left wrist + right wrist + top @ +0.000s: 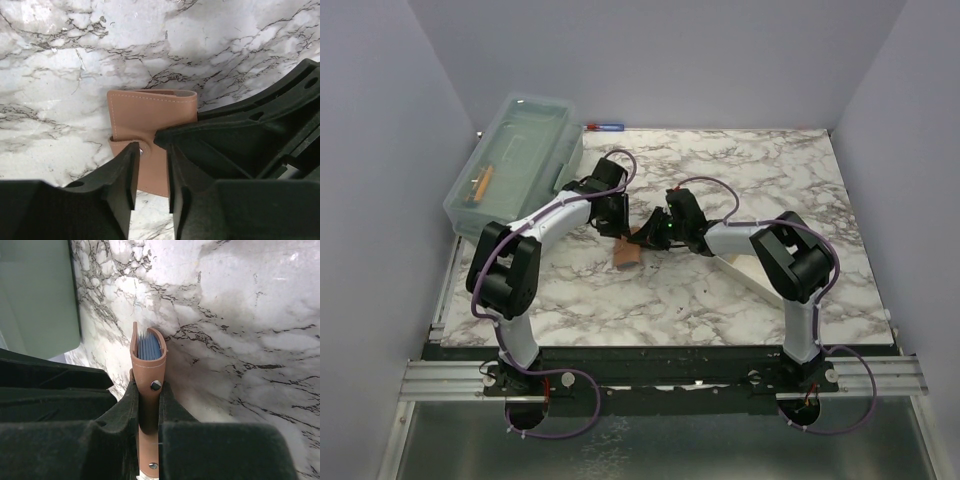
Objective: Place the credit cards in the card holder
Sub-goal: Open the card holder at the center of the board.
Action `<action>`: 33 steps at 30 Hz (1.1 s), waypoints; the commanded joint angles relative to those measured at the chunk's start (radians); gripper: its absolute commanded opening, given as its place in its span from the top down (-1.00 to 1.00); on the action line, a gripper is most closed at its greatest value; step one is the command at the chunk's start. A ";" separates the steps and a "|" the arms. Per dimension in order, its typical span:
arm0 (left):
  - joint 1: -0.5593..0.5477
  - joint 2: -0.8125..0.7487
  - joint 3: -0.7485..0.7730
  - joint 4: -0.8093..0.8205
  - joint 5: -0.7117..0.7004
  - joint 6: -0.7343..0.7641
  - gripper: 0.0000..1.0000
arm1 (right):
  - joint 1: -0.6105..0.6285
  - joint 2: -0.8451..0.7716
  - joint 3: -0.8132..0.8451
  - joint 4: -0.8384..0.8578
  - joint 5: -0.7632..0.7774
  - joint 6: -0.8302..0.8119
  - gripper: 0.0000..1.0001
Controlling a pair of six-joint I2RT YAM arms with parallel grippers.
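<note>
Right gripper (149,390) is clenched on the card holder (150,371), fingers pressed flat on both faces and the holder edge-on to its wrist cam. The fold is uppermost in that view, with a stack of blue-grey plastic card sleeves sitting inside it; only their edges show, so I can't count them or see other colours. Left gripper (146,150) is right in front of the holder's flat face. Its jaws are narrowly parted with brown leather and a snap stud showing through the gap, and nothing is pinched between them. The right arm's fingers reach in from the right in the left wrist view. From the top cam, the holder is mid-table (720,300), slightly left of centre, between the two wrists. Can't tell if its lower edge touches the marble. Clear lidded box (515,160) sits at the far left, well apart.
</note>
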State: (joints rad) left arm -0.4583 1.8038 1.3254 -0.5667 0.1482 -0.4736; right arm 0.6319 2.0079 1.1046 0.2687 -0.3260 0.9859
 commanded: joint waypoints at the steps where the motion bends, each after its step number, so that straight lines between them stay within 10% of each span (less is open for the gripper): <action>1: -0.014 0.005 -0.009 -0.029 -0.055 0.001 0.26 | 0.003 -0.028 0.002 -0.056 0.076 0.032 0.99; 21: -0.055 0.090 -0.001 -0.077 -0.089 0.032 0.61 | 0.002 -0.054 -0.057 0.026 0.066 0.100 0.99; 33: -0.075 0.062 -0.021 -0.071 -0.086 0.044 -0.03 | 0.000 -0.038 -0.040 0.019 0.035 0.095 0.99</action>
State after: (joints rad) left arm -0.4995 1.8687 1.3293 -0.6014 0.0406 -0.4332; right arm 0.6319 1.9854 1.0615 0.2810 -0.3004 1.0718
